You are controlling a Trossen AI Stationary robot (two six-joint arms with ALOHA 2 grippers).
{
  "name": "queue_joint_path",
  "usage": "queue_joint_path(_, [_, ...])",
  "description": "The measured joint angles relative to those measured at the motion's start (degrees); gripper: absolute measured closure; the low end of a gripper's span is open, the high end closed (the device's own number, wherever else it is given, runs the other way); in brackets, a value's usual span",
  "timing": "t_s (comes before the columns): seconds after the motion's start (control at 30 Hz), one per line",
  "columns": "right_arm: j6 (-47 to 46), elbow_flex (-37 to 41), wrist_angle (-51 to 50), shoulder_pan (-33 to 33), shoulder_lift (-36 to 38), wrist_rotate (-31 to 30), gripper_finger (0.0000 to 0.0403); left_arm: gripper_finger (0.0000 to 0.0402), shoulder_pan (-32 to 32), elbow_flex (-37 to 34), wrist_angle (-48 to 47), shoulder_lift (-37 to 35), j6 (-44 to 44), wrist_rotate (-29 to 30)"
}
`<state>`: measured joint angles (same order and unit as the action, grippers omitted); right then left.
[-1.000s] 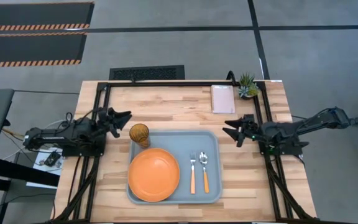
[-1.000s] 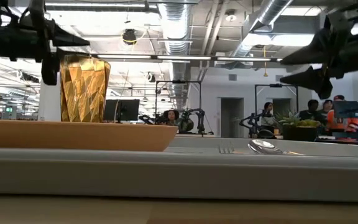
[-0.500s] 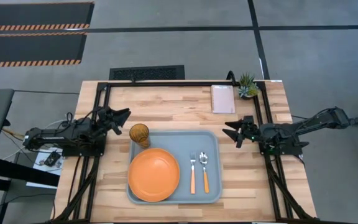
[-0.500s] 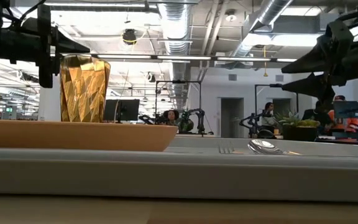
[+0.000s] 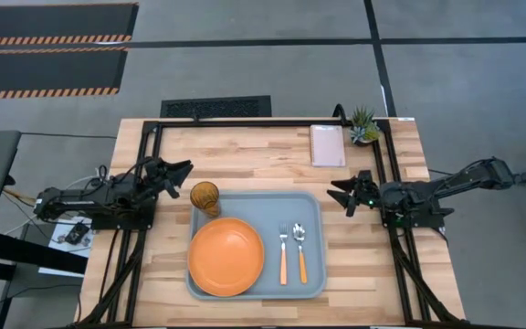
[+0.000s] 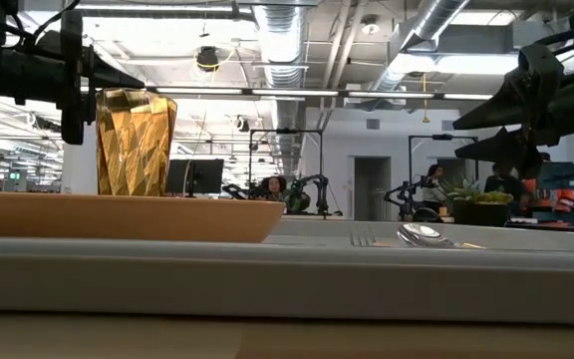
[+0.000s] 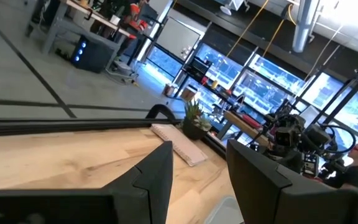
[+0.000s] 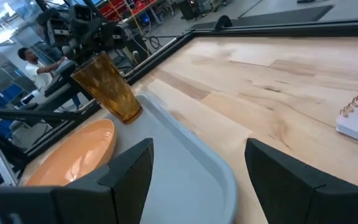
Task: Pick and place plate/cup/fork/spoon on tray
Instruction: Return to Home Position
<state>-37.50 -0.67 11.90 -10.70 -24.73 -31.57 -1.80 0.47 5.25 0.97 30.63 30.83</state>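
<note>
Almost still, the left gripper (image 5: 183, 169) and right gripper (image 5: 338, 194) hang open, empty; plate (image 5: 226, 257), cup (image 5: 205, 196), fork (image 5: 282, 250), spoon (image 5: 300, 249) sit on the tray (image 5: 254, 203), task apparently finished.

I see the tray (image 5: 256, 243) at lower centre of the high view, on the table (image 5: 245, 155). Plate (image 5: 226, 257) sits in its left half, cup (image 5: 205, 196) at the tray's upper-left corner, just above the plate. Fork (image 5: 283, 252) and spoon (image 5: 300, 250) lie side by side in the right half, fork left of spoon. Pad (image 5: 327, 144) and plant (image 5: 364, 126) are at the table's upper right.
</note>
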Motion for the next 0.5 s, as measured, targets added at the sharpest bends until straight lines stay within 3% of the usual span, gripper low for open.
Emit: queue_joint_path(0.5, [0.0, 0.0, 0.1, 0.0, 0.0, 0.0, 0.0127, 0.0264, 0.0, 0.0, 0.0, 0.0, 0.4, 0.0])
